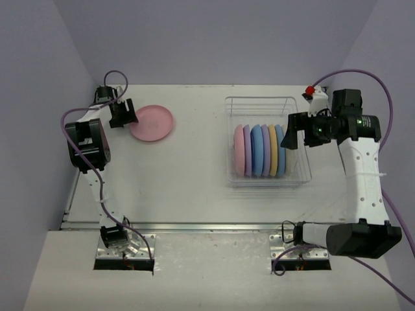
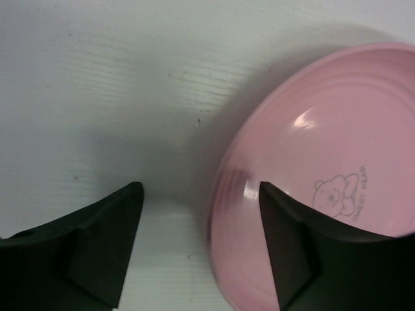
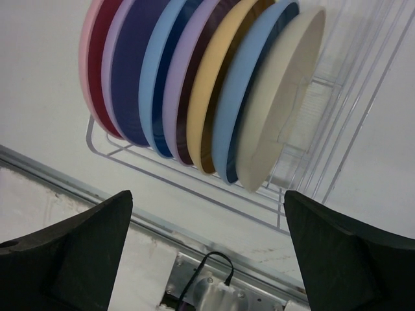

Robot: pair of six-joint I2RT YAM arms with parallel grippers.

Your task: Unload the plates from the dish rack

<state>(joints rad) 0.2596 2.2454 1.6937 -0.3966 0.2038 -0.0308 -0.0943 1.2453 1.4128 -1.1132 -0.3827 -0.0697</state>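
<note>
Pale lilac walls enclose my white tabletop at nine, twelve and three o'clock; a metal strip edges it at six, before a beige board. Soft, even light leaves only faint shadows.

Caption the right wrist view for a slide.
Open right claw faces seven pastel plates standing on edge in the wire dish rack.

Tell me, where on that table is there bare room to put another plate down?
The widest bare stretch of table lies between the pink plate and the dish rack, running to the near edge. Crowded: the rack's right end, where the right gripper hovers by the standing plates.
</note>
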